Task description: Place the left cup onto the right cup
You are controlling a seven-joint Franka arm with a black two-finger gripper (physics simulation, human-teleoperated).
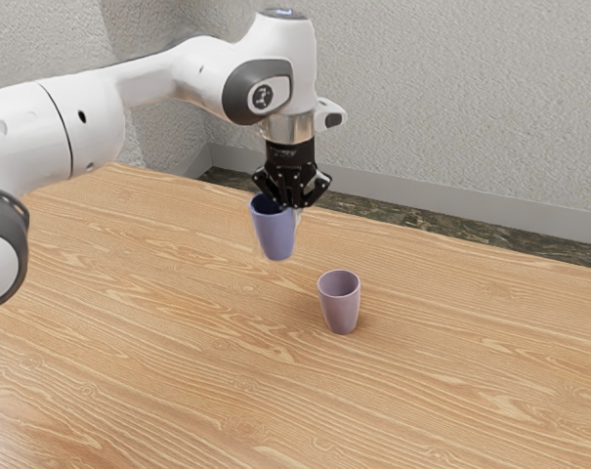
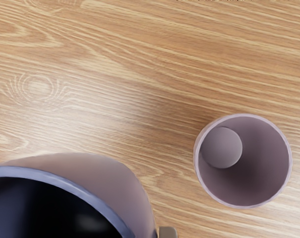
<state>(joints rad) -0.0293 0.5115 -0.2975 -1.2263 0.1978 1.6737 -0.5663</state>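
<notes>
Black two-finger gripper (image 1: 292, 198), jaws narrow, pinches bluish-lilac plastic cup (image 1: 274, 234) by rim; held high to clear upright mauve plastic cup (image 1: 339, 301) twd the exterior view's right.

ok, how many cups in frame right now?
2. A bluish cup hangs in the air, its rim clamped in the gripper; a mauve cup stands upright on the table, toward the exterior view's right. None look hidden.
</notes>
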